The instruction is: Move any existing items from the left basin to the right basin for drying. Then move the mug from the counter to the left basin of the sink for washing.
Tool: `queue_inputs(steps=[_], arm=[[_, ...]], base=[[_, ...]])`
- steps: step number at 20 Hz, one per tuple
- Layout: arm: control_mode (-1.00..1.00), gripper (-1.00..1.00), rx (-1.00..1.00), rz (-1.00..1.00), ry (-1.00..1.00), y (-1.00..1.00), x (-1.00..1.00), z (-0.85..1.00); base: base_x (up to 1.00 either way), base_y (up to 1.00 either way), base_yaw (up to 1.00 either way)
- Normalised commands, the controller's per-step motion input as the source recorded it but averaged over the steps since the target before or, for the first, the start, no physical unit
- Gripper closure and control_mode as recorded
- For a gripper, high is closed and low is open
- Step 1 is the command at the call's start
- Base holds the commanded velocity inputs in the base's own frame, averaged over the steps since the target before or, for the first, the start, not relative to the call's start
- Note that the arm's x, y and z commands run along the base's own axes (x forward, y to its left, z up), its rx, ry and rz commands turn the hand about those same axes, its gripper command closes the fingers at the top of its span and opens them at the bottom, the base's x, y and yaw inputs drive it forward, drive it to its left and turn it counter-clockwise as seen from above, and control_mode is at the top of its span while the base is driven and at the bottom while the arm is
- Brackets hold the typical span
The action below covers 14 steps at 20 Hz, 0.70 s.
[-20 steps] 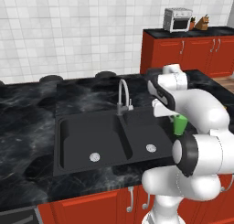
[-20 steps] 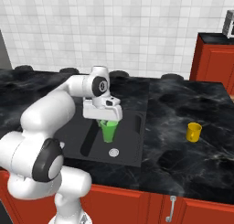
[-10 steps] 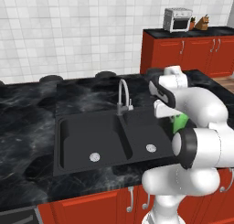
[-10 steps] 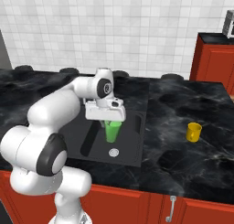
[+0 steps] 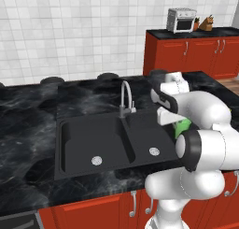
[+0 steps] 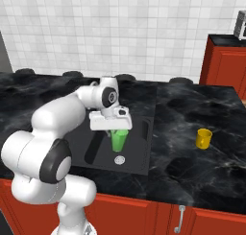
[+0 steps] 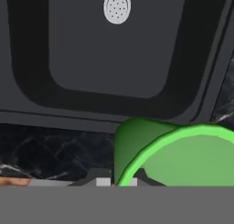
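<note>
A: Pincer (image 6: 118, 132) status?
B: Clamped on the green cup's (image 6: 118, 139) rim; cup hangs upright under it, over the right basin (image 6: 129, 155), above the drain (image 6: 119, 159).
A: Other stuff?
B: Left basin (image 5: 93, 144) bare but for its drain; yellow mug (image 6: 203, 138) on table (image 6: 202, 119), well apart; fingertips astride cup's rim.

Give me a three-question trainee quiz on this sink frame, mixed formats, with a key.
1. True or false: the claw is shut on the green cup.
2. The green cup hangs over which bowl? A) the left basin B) the right basin C) the counter
3. Fill in: the yellow mug stands on the ____.

Key: 1 true; 2 B; 3 counter.
</note>
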Motion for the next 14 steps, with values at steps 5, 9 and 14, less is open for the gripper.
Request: queue_inputs(steps=[5,9,14], arm=[[-1.00,1.00,0.06,0.15,-0.01,0.00,0.00,-0.16],[-1.00,1.00,0.04,0.13,-0.01,0.00,0.03,-0.23],[-1.00,1.00,0.02,0.11,-0.03,0.01,0.11,-0.24]], base=[[0.00,0.00,0.00],[0.00,0.00,0.00],[0.00,0.00,0.00]])
